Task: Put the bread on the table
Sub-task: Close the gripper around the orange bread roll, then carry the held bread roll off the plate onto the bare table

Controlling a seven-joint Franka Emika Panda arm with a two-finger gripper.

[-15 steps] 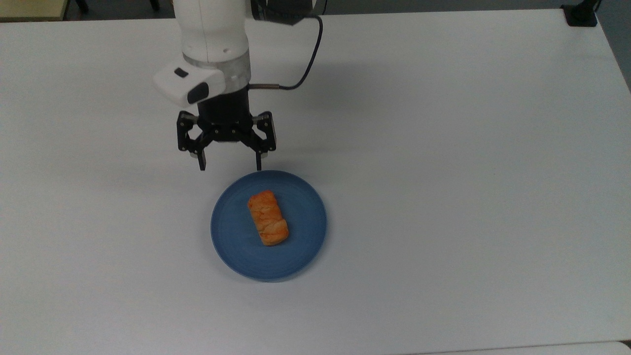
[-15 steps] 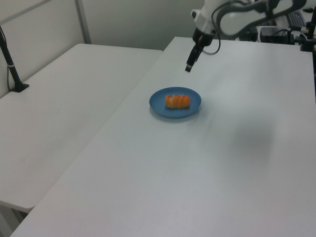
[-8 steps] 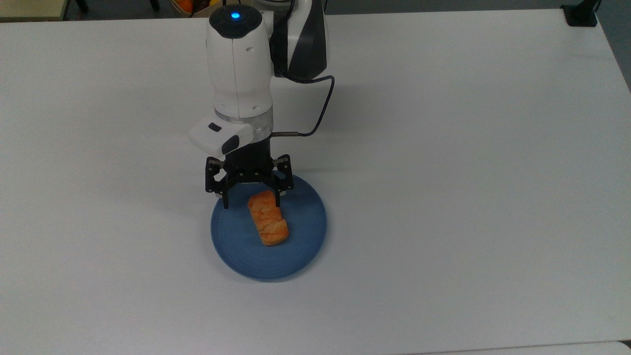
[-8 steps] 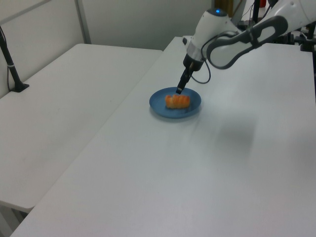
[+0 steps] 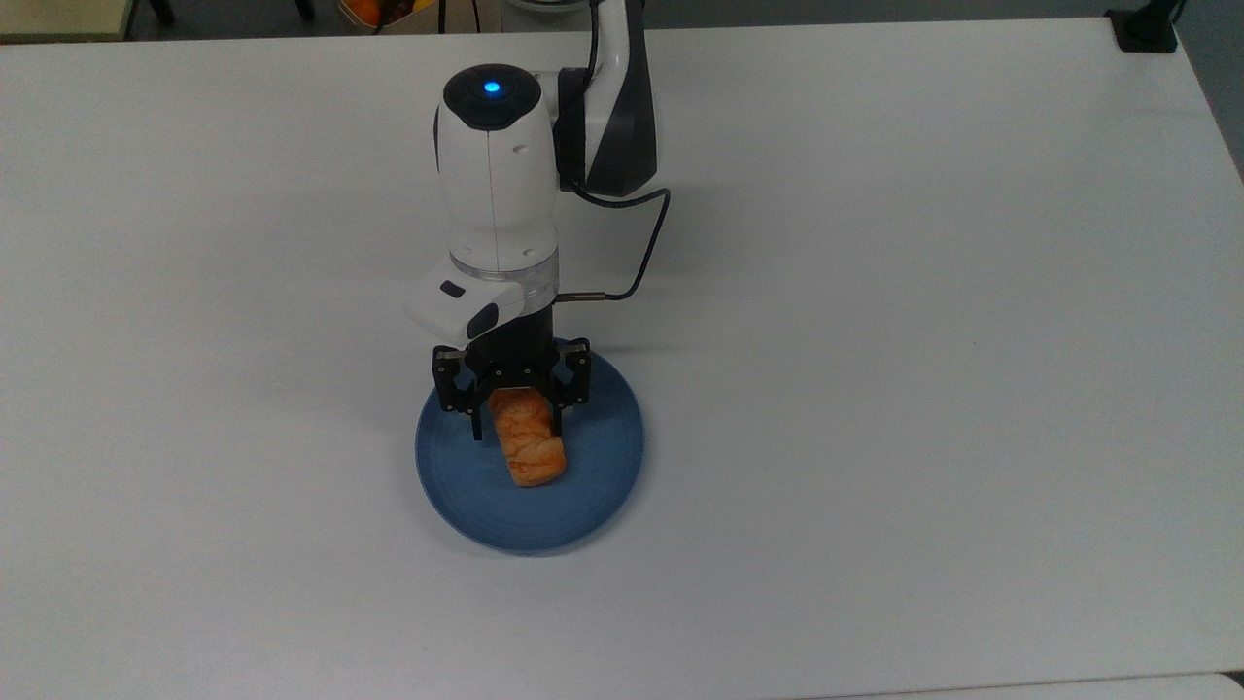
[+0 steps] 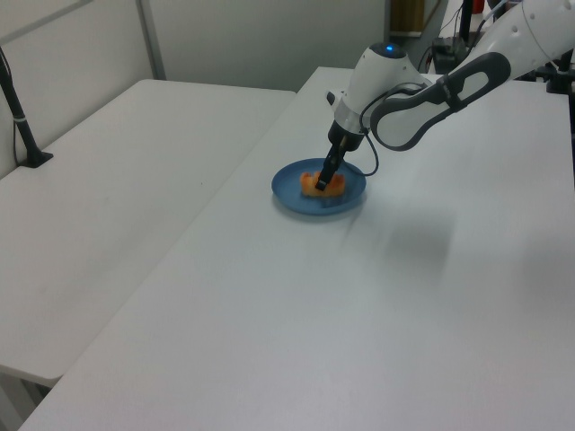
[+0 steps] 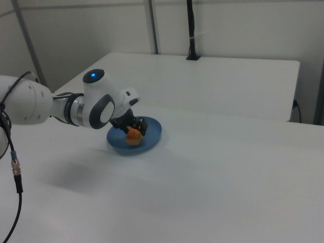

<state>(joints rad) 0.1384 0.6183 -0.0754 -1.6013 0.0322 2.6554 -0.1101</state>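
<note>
Since half a second ago the gripper [image 5: 516,432] has come down from the far edge of the blue plate [image 5: 593,486] onto the bread [image 5: 530,449], its spread fingers now straddling the roll's upper end in the top view, one on each side, not yet pinched on it. The bread lies on the plate where it lay before, near the plate's middle. The plate rests on the white table [image 5: 923,340]. In the left view the arm [image 6: 422,81] reaches in from the left view's right
</note>
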